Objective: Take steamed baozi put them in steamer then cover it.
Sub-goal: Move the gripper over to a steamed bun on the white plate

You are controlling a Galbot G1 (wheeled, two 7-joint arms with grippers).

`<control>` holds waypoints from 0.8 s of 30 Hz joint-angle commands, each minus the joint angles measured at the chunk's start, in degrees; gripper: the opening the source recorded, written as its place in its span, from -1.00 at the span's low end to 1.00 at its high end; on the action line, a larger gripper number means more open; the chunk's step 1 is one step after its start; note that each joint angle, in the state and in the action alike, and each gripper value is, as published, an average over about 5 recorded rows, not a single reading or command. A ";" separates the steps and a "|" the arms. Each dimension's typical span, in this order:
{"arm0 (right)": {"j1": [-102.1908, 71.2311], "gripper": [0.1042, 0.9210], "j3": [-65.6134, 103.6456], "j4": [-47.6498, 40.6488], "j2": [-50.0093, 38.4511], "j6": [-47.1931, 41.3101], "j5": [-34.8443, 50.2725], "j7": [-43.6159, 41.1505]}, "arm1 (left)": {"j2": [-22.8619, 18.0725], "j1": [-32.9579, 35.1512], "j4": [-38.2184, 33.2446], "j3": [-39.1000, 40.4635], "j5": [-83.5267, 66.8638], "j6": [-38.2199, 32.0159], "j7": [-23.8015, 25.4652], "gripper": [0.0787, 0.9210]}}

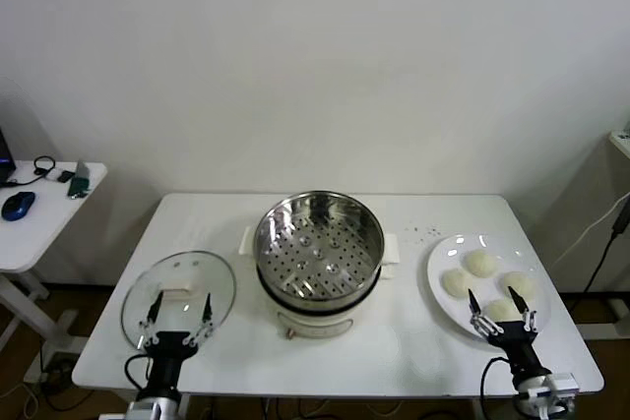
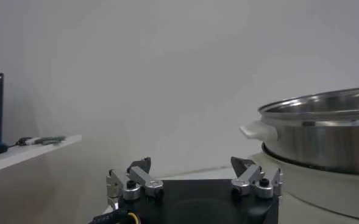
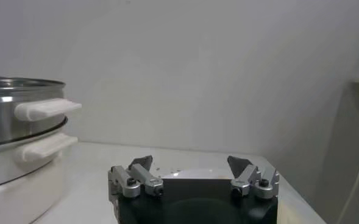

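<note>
Spanning the scene, a white worktop [image 1: 335,366] is seen carrying everything. The steamer [image 1: 319,248] is set at its centre, uncovered, its perforated steel basket empty. The cover [image 1: 178,297] is laid flat to the robot's left of it; a white plate [image 1: 440,287] with the four steamed baozi [image 1: 481,263] is placed to its right. The left tool [image 1: 178,318] is held spread wide over the cover's near edge, gripping nothing. The right tool [image 1: 502,312] is likewise spread wide above the nearest bun, empty.
</note>
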 commanded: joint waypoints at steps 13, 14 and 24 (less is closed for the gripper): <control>15.08 0.76 -2.44 -8.07 -33.41 -15.43 -8.78 -23.11 | 1.83 -0.99 -1.13 1.02 2.19 2.18 -1.65 0.77; 16.62 0.76 -3.49 -9.58 -36.16 -15.66 -9.50 -25.96 | 1.87 -0.94 -1.15 1.13 2.23 2.16 -1.69 0.77; 46.52 0.76 -30.47 -23.50 -51.33 -12.44 -21.06 -50.34 | 2.69 -0.61 -0.67 1.26 1.99 1.99 -2.40 0.77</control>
